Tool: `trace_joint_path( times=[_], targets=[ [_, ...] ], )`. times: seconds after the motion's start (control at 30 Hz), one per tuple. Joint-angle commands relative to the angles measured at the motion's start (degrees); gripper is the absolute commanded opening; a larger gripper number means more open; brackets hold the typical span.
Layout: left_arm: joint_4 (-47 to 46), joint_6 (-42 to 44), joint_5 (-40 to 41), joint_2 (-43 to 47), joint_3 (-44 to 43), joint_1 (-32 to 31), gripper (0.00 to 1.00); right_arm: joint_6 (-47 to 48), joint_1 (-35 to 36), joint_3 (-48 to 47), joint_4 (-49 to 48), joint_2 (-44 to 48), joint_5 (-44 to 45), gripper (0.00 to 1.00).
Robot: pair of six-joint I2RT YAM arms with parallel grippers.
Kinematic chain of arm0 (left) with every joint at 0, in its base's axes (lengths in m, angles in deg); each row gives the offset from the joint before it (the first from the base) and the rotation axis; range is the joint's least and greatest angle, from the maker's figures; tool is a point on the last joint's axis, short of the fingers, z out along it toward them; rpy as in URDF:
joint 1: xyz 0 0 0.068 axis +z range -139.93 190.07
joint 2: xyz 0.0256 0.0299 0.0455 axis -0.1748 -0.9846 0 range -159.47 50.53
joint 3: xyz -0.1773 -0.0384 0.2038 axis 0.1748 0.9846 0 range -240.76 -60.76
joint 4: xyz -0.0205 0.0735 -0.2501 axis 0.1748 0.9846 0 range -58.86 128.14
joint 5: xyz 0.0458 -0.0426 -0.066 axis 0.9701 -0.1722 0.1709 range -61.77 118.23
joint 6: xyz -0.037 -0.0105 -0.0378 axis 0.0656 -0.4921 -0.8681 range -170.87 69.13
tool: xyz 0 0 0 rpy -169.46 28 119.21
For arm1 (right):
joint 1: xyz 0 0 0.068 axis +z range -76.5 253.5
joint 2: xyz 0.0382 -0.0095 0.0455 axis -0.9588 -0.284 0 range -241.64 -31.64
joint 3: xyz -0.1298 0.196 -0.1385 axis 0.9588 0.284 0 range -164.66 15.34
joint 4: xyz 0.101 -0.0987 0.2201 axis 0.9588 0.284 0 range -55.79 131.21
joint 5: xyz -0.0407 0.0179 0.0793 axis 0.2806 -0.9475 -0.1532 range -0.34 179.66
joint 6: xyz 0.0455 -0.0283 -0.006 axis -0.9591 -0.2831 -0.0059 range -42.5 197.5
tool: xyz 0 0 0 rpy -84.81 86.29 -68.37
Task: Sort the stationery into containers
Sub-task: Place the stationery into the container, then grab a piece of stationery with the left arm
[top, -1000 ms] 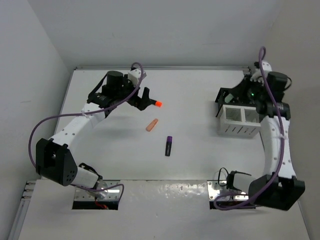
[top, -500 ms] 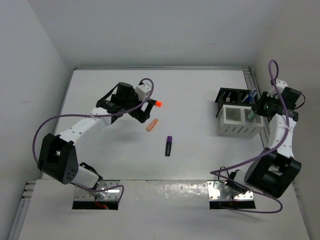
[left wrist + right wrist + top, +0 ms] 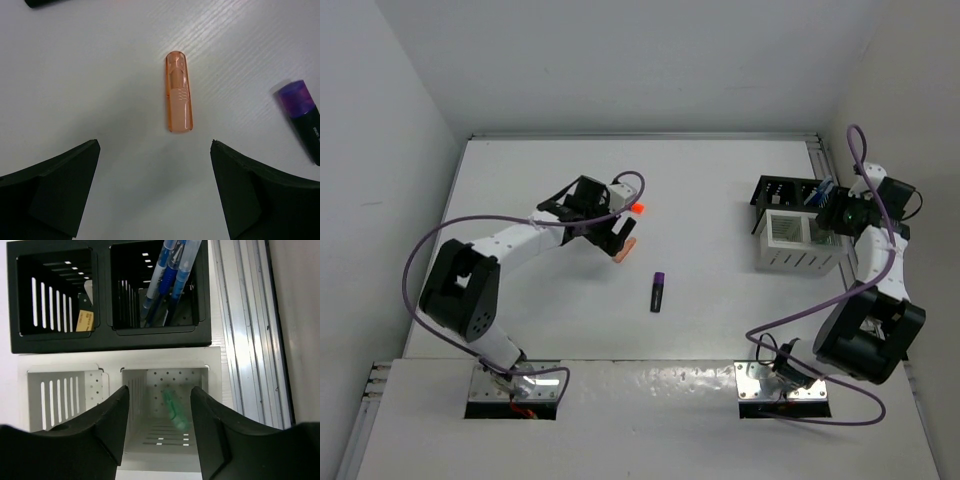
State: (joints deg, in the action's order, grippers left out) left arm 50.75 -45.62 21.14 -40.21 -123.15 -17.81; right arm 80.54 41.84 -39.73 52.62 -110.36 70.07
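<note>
The left gripper (image 3: 155, 150) has its black jaws spread wide at the lower corners of the left wrist view and grips nothing. The stubby translucent orange highlighter (image 3: 178, 92) lies untouched on the white table (image 3: 100, 75) just above the gap. A purple-capped black highlighter (image 3: 304, 115) lies at the right edge. In the top view, an orange-tipped black highlighter (image 3: 636, 208) sits just to the upper right of that gripper. The right gripper (image 3: 157, 402) holds its jaws apart, pinching nothing, over the right compartment of the white slatted rectangular box (image 3: 65, 395), where a mint green highlighter (image 3: 174, 408) shows blurred. Higher in that frame, the black divided organiser (image 3: 102, 342) holds thin blue pens (image 3: 167, 280) in its right compartment.
</note>
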Motion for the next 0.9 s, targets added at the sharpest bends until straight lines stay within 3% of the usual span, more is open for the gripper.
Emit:
trace_joint_path(
  times=[0.0, 0.43, 0.53, 0.57, 0.67, 0.77, 0.87],
  targets=[
    [-0.3, -1.5, -1.1, -4.3, -2.1, -0.9, 0.99, -2.6, 0.6, -2.0, -0.6, 3.1, -3.0, 0.52],
    [1.9, -1.0, -0.9, -18.5, -9.4, -4.2, 0.72, -10.6, 9.9, -1.2, 4.3, 13.1, -9.7, 0.56],
    [2.4, -0.5, -1.3, -20.4, -10.4, -4.4, 0.56, -12.4, 12.7, -2.1, 5.5, 13.4, -10.1, 0.56],
    [2.4, -0.3, -1.3, -20.7, -10.4, -4.5, 0.42, -13.5, 13.5, -2.3, 5.4, 13.6, -10.2, 0.56],
    [2.4, -0.4, 0.1, -21.3, -10.4, -4.6, 0.2, -16.4, 17.8, -1.4, 2.0, 13.9, -8.7, 0.57],
    [1.7, -1.0, -1.2, -19.8, -10.4, -2.7, 0.11, -19.9, 26.1, -1.1, -1.3, 12.2, -5.4, 0.6],
    [-2.1, -3.2, -11.1, -13.3, -9.0, 0.9, 0.11, -23.8, 33.0, -3.3, -3.1, 9.6, -4.7, 0.61]
  ],
)
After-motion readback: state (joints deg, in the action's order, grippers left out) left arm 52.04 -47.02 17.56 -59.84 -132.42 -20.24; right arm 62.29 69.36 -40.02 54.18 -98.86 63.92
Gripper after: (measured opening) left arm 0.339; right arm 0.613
